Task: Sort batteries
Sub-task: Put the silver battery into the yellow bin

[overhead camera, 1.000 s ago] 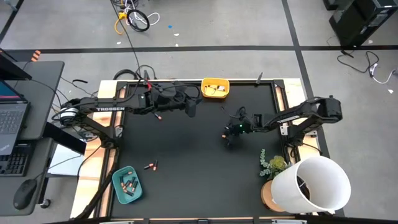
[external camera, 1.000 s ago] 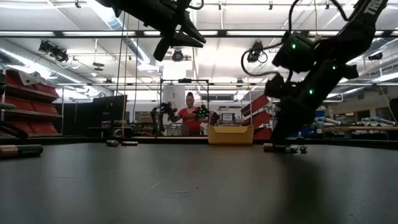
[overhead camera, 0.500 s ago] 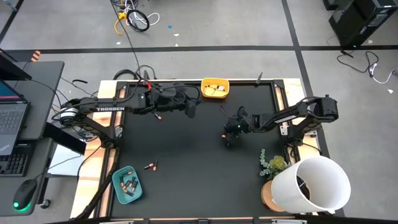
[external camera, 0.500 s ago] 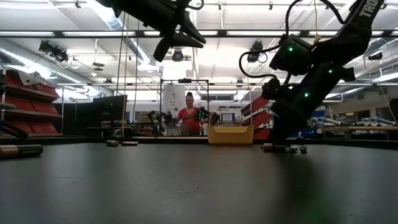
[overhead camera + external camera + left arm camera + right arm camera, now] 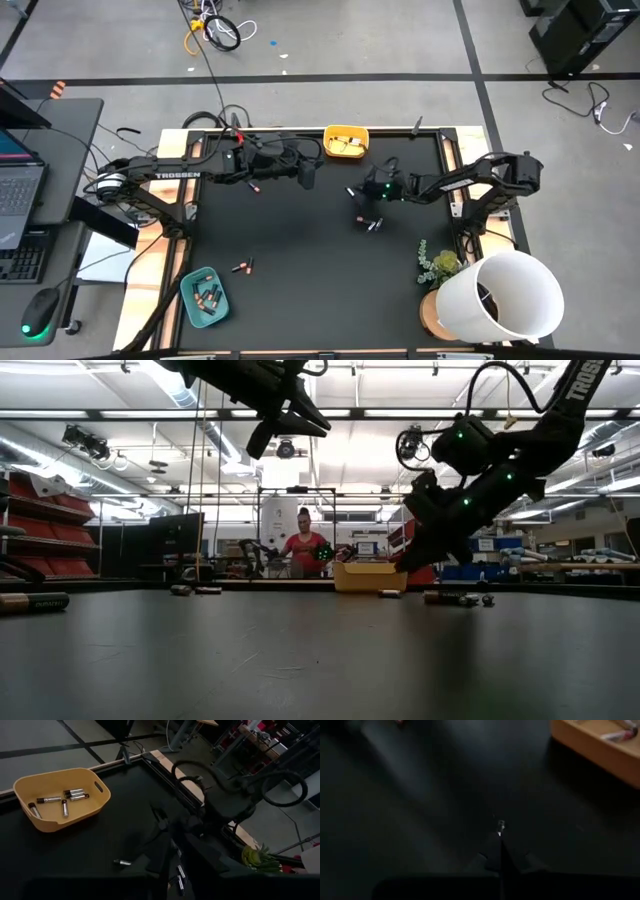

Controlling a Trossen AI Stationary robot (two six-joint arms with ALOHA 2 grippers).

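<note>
While the left claw [image 5: 308,176] hangs above the far-left part of the black counter [image 5: 300,250], its fingers narrowly parted and carrying nothing visible, the right claw [image 5: 352,192] is raised off the counter near the yellow tray [image 5: 346,142]; its fingers are clenched, and the right wrist view shows a small silvery battery [image 5: 500,825] lying on the counter just below their tips. In the yellow tray lie several silvery batteries [image 5: 65,800]; 2 or 3 more batteries [image 5: 375,224] lie loose on the counter just below the right claw; another pair [image 5: 241,266] lies near the teal tray [image 5: 204,296], which holds copper-and-black batteries [image 5: 208,297]. At the near-right corner stand a white bucket [image 5: 505,295] and a small green plant [image 5: 438,264]; in the low view a person [image 5: 305,546] shows in the room beyond.
</note>
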